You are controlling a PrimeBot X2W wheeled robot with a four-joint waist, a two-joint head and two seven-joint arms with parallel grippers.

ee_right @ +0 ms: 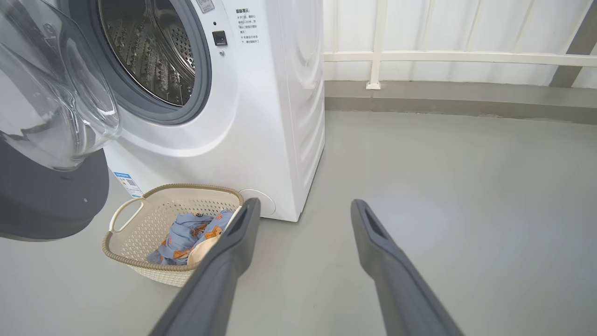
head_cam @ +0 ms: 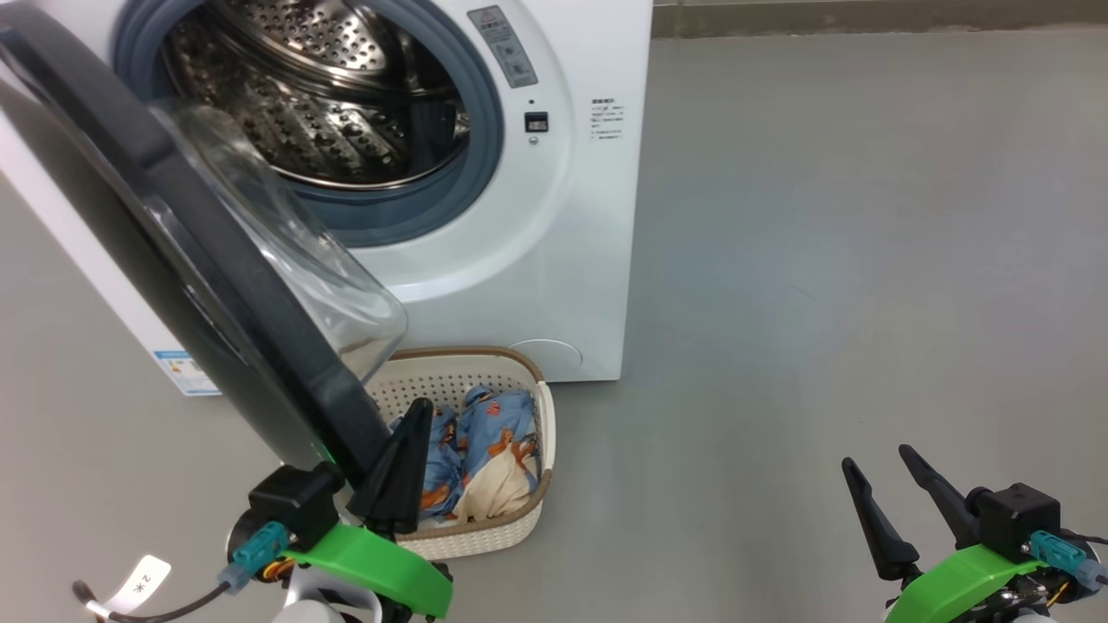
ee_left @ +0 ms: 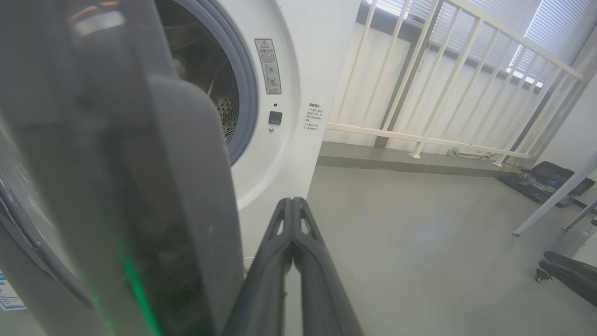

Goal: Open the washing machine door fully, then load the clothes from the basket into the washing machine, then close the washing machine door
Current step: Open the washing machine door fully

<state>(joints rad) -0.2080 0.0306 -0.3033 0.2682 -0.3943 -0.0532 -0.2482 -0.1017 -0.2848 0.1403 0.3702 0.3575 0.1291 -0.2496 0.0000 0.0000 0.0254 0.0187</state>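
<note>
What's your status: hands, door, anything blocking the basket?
Left hand shut at the lower edge of the washing machine door; right hand open, holding nothing. Door open, clothes in the basket. Door rim close beside the basket.

Place: an indoor test room or lab-like space, plain and open.
Floor: a smooth, bare grey floor [head_cam: 866, 260] running wide to the far wall.
Appliance: 1 white washing machine [head_cam: 554, 216] standing alone on that floor, with open space at its side.
Laundry: 1 small basket [ee_right: 140, 219] of clothes [ee_right: 186, 233] set on the floor in front of it.
Edge: a white barred railing [ee_left: 443, 93] on a low grey kerb [ee_right: 443, 95].
Windows: slatted blinds [ee_left: 550, 28] behind the railing, daylight coming through.
Gear: a black case [ee_left: 550, 175] on the floor, slanting pale legs [ee_left: 555, 197] of a table or stand, and a dark base on a castor [ee_left: 566, 273].
</note>
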